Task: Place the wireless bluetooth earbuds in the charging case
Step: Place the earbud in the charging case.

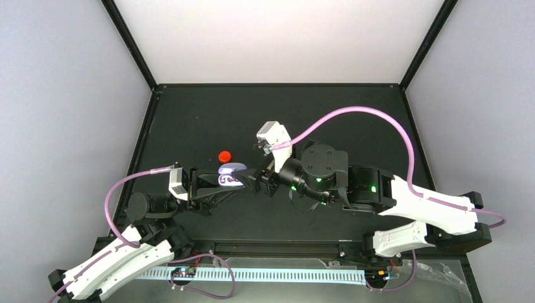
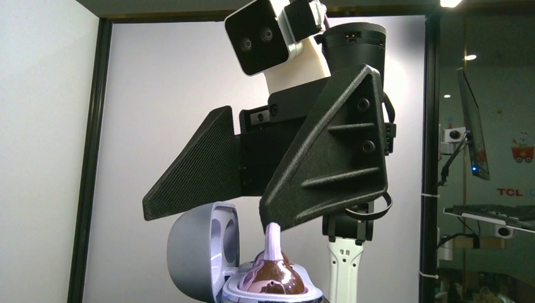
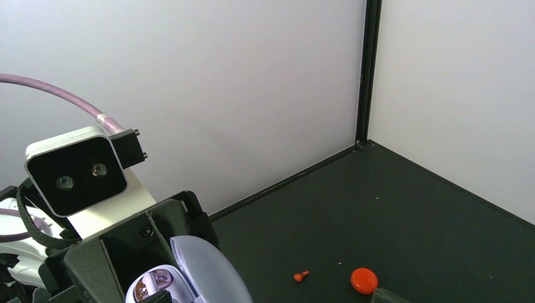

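Observation:
The charging case (image 1: pixel 232 175), pale lavender with its lid (image 2: pixel 200 252) swung open, is held off the table, and my left gripper (image 1: pixel 226 185) is shut on its base. Glossy purple wireless bluetooth earbuds (image 2: pixel 277 278) sit in its wells. One lavender stem (image 2: pixel 272 237) sticks up and meets the tip of a right finger (image 2: pixel 328 158). My right gripper (image 2: pixel 211 218) hovers open right over the case, its other finger (image 2: pixel 195 170) above the lid. In the right wrist view the case (image 3: pixel 195 271) and a bud (image 3: pixel 154 283) lie at the bottom left.
A round red cap (image 1: pixel 224 156) lies on the dark table (image 1: pixel 353 120) just behind the case, and in the right wrist view the cap (image 3: pixel 364 280) has a small red bit (image 3: pixel 301 276) beside it. White walls close in the back and sides.

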`<action>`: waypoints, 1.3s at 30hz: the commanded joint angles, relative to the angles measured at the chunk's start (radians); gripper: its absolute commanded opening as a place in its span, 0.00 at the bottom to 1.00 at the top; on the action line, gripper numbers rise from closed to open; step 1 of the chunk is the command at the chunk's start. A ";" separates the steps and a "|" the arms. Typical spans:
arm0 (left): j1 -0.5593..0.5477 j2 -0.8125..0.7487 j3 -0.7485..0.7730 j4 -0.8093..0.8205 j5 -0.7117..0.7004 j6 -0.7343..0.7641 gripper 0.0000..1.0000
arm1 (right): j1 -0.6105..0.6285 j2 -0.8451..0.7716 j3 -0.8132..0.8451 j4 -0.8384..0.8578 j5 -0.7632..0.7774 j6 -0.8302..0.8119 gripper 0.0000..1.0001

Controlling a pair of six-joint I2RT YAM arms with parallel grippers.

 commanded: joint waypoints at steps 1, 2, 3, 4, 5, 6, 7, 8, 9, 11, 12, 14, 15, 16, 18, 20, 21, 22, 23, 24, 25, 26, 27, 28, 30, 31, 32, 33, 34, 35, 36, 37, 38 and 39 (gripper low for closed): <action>-0.005 -0.004 0.036 0.043 0.020 -0.014 0.02 | 0.001 0.018 0.012 -0.014 -0.003 0.017 0.82; -0.005 -0.004 0.038 0.044 0.021 -0.015 0.01 | 0.000 0.021 0.016 -0.016 -0.007 0.019 0.82; -0.004 -0.003 0.038 0.044 0.020 -0.014 0.02 | 0.000 0.023 0.016 -0.017 -0.011 0.019 0.82; -0.005 -0.005 0.038 0.043 0.020 -0.014 0.02 | 0.000 0.025 0.019 -0.018 -0.014 0.020 0.82; -0.004 -0.005 0.038 0.044 0.019 -0.014 0.02 | 0.000 0.026 0.021 -0.018 -0.019 0.019 0.82; -0.004 -0.006 0.038 0.044 0.018 -0.014 0.02 | 0.000 0.027 0.022 -0.018 -0.022 0.021 0.82; -0.006 -0.006 0.038 0.045 0.018 -0.014 0.02 | 0.000 0.029 0.023 -0.018 -0.026 0.021 0.82; -0.005 -0.007 0.038 0.044 0.017 -0.014 0.01 | 0.000 0.031 0.026 -0.019 -0.029 0.022 0.82; -0.004 -0.007 0.038 0.044 0.017 -0.013 0.02 | 0.000 0.033 0.027 -0.020 -0.032 0.023 0.82; -0.004 -0.006 0.039 0.045 0.017 -0.013 0.02 | 0.000 0.036 0.029 -0.020 -0.036 0.023 0.82; -0.004 -0.005 0.039 0.046 0.018 -0.013 0.02 | 0.001 0.038 0.030 -0.021 -0.039 0.023 0.82; -0.004 -0.005 0.039 0.046 0.017 -0.012 0.02 | 0.001 0.042 0.032 -0.022 -0.044 0.026 0.82; -0.004 -0.005 0.039 0.049 0.016 -0.013 0.02 | 0.001 0.043 0.033 -0.023 -0.047 0.029 0.82; -0.004 -0.004 0.039 0.049 0.016 -0.012 0.01 | 0.000 0.044 0.033 -0.023 -0.051 0.032 0.82; -0.005 -0.003 0.039 0.051 0.015 -0.012 0.01 | 0.001 0.046 0.034 -0.021 -0.061 0.040 0.82; -0.005 -0.002 0.041 0.054 0.013 -0.013 0.01 | 0.001 0.049 0.034 -0.020 -0.068 0.046 0.82; -0.005 -0.003 0.041 0.055 0.012 -0.012 0.02 | 0.001 0.051 0.033 -0.019 -0.072 0.049 0.82; -0.005 -0.002 0.041 0.057 0.012 -0.013 0.02 | 0.001 0.052 0.032 -0.019 -0.076 0.051 0.82; -0.005 -0.001 0.042 0.058 0.010 -0.011 0.02 | 0.001 0.052 0.032 -0.018 -0.077 0.054 0.82; -0.004 -0.001 0.042 0.059 0.008 -0.012 0.02 | 0.001 0.053 0.030 -0.018 -0.081 0.056 0.82; -0.004 -0.002 0.043 0.059 0.006 -0.012 0.02 | 0.001 0.054 0.029 -0.018 -0.085 0.059 0.82; -0.004 -0.002 0.043 0.061 0.002 -0.012 0.02 | 0.001 0.055 0.028 -0.018 -0.090 0.060 0.82; -0.005 -0.003 0.042 0.061 -0.002 -0.011 0.02 | 0.001 0.055 0.026 -0.018 -0.093 0.063 0.82; -0.005 -0.002 0.044 0.063 -0.005 -0.012 0.02 | 0.001 0.055 0.024 -0.020 -0.095 0.065 0.82; -0.004 -0.003 0.044 0.067 -0.012 -0.012 0.02 | 0.002 0.057 0.019 -0.020 -0.105 0.070 0.82; -0.004 -0.002 0.045 0.069 -0.018 -0.013 0.02 | 0.002 0.058 0.017 -0.020 -0.107 0.072 0.82; -0.004 -0.003 0.046 0.070 -0.022 -0.012 0.02 | 0.002 0.059 0.016 -0.020 -0.110 0.074 0.82; -0.005 -0.001 0.048 0.070 -0.025 -0.012 0.02 | 0.002 0.061 0.014 -0.023 -0.109 0.076 0.82; -0.004 0.000 0.049 0.071 -0.029 -0.011 0.02 | 0.004 0.062 0.012 -0.023 -0.107 0.076 0.82; -0.005 0.001 0.052 0.071 -0.033 -0.012 0.02 | 0.004 0.064 0.011 -0.026 -0.106 0.075 0.82; -0.004 0.002 0.054 0.073 -0.034 -0.012 0.02 | 0.004 0.066 0.010 -0.028 -0.104 0.076 0.82; -0.006 0.005 0.057 0.075 -0.034 -0.013 0.02 | 0.005 0.070 0.010 -0.030 -0.105 0.074 0.82; -0.005 0.009 0.060 0.078 -0.031 -0.014 0.02 | 0.005 0.072 0.013 -0.034 -0.105 0.072 0.82; -0.004 0.012 0.063 0.080 -0.028 -0.015 0.02 | 0.005 0.075 0.015 -0.037 -0.102 0.070 0.82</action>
